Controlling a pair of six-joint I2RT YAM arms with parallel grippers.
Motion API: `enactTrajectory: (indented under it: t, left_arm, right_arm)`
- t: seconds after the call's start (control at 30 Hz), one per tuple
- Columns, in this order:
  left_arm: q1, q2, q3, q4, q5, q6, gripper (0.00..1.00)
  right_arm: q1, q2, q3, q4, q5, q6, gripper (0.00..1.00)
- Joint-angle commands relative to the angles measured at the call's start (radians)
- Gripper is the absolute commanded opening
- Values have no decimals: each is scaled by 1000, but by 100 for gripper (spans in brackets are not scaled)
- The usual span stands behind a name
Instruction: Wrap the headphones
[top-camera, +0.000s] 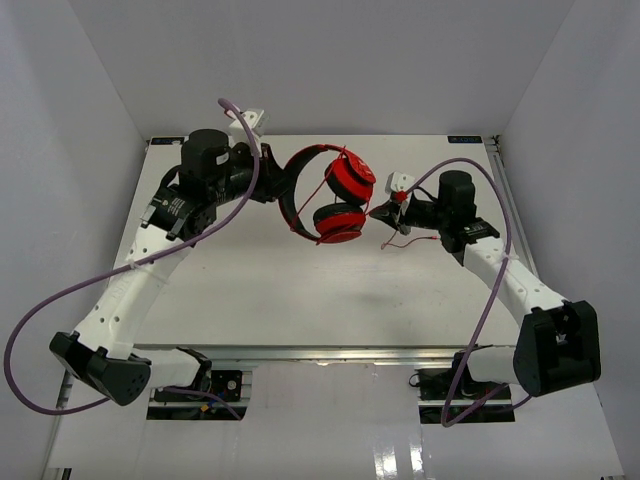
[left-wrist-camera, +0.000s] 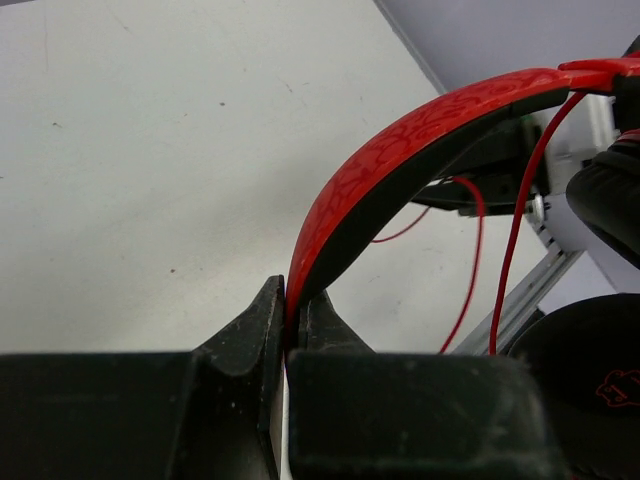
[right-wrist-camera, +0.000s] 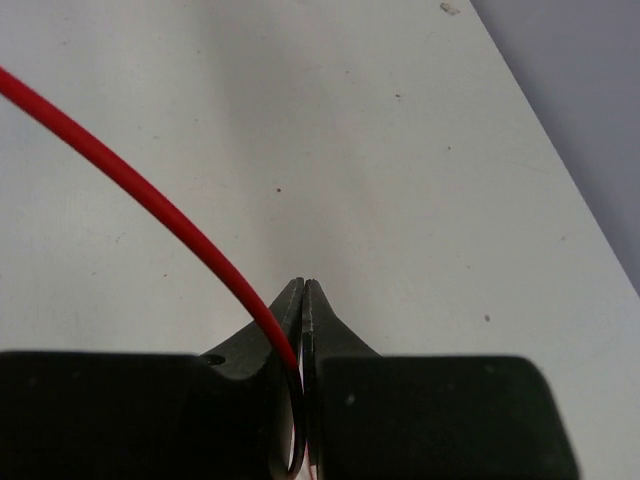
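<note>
Headphones (top-camera: 330, 195) seen from the top view, held clear of the table (top-camera: 300, 300) near its middle, toward 12 o'clock. Gripped at the 9 o'clock end of the headband (top-camera: 291, 185) by the left gripper (top-camera: 270, 188). Met at 3 o'clock by the right gripper (top-camera: 385, 212), with loose cord (top-camera: 402, 241) trailing below it toward 5 o'clock.

From the left wrist, saw jaws clamped on the patterned red headband (left-wrist-camera: 400, 150), which arched from the fingertips toward 2 o'clock. Caught a dark earcup (left-wrist-camera: 590, 370) at 4 o'clock, with cord strands hanging beside it.

From the right wrist, saw jaws pressed together on the cord (right-wrist-camera: 140, 190), which ran off toward 10 o'clock above the table.

Judged three risks:
- Could yank the thin cord out of that pinch if drawn taut too fast.
- Could twist the headband loose from the narrow left grip under cord tension, dropping the headphones.
- Could tangle the slack end instead of winding it neatly.
</note>
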Motion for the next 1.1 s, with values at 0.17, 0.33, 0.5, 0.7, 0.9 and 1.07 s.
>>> enactTrajectory:
  t: [0.17,0.33,0.5,0.7,0.9,1.07]
  left_arm:
    - [-11,-126,-142,124,39,272,0]
    - [-29,-179,-249,134,-4,412,0]
    - [-56,-182,-317,139,-26,494,0]
    - [-90,-121,-382,173,-84,540,0]
    - [-126,-45,-386,215,-185,591,0]
    - [-132,14,-351,228,-292,602,0]
  right_arm:
    - [-56,-1,173,-209,121,-68,8]
    - [-71,13,293,-283,130,-66,8]
    - [-71,39,399,-362,101,-35,8]
    - [-44,34,446,-431,67,40,8]
    - [-17,1,394,-442,16,100,8]
    - [34,-15,355,-476,-54,127,8]
